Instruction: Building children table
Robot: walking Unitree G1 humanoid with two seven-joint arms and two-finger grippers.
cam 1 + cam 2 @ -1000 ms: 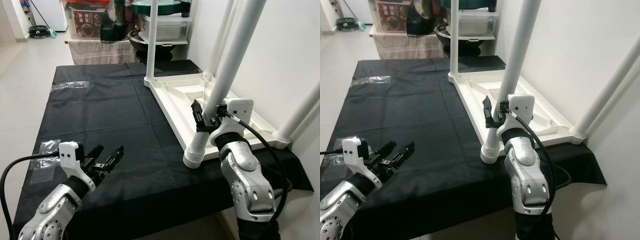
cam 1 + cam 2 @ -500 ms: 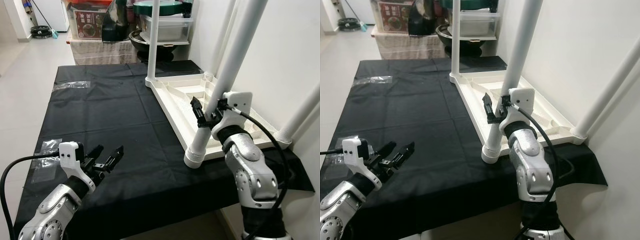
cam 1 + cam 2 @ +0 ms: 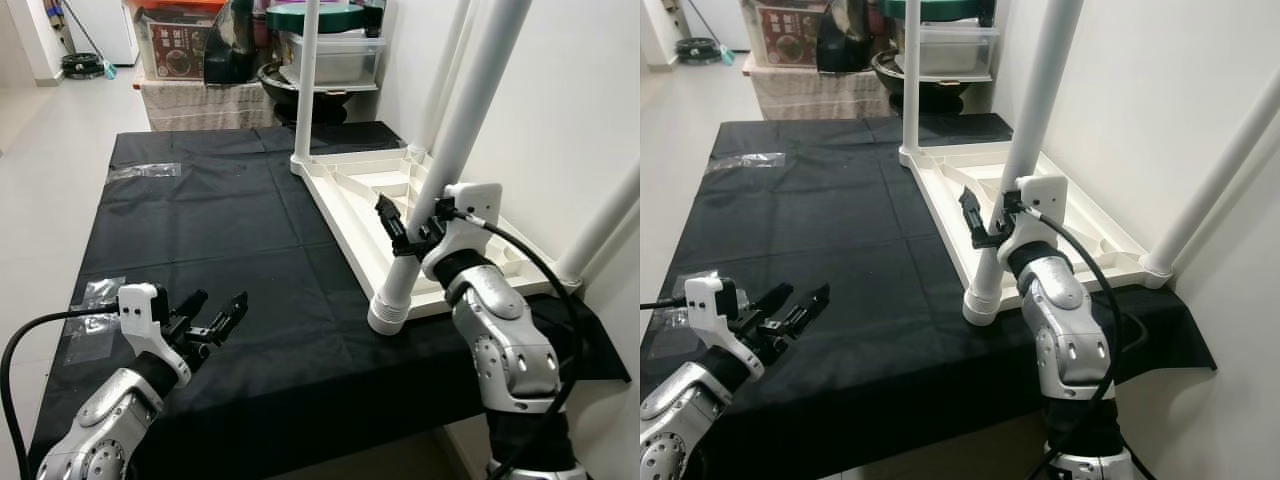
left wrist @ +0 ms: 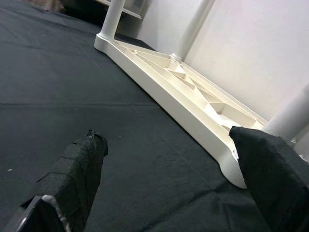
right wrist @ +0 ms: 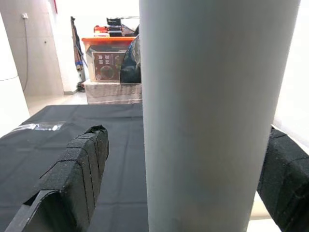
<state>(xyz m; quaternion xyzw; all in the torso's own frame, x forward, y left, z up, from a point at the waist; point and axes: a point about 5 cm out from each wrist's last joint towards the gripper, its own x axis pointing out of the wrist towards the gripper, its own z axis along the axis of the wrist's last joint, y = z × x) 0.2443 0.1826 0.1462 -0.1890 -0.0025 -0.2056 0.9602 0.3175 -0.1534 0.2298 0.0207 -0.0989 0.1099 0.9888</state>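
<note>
The right gripper [image 3: 403, 228] has its black fingers [image 5: 72, 179] spread on either side of the near leg [image 3: 455, 135], not pressed against it; the white tube stands between them. The left gripper [image 3: 212, 318] hovers low over the black cloth [image 3: 200, 220], fingers [image 4: 72, 179] wide apart and holding nothing.

The table [image 3: 375, 190] lies upside down on the cloth's right side beside the wall [image 3: 560, 100]. It is white plastic; its ribbed underside faces up, with round legs rising from the corners. Boxes [image 3: 180, 40] stand beyond the cloth.
</note>
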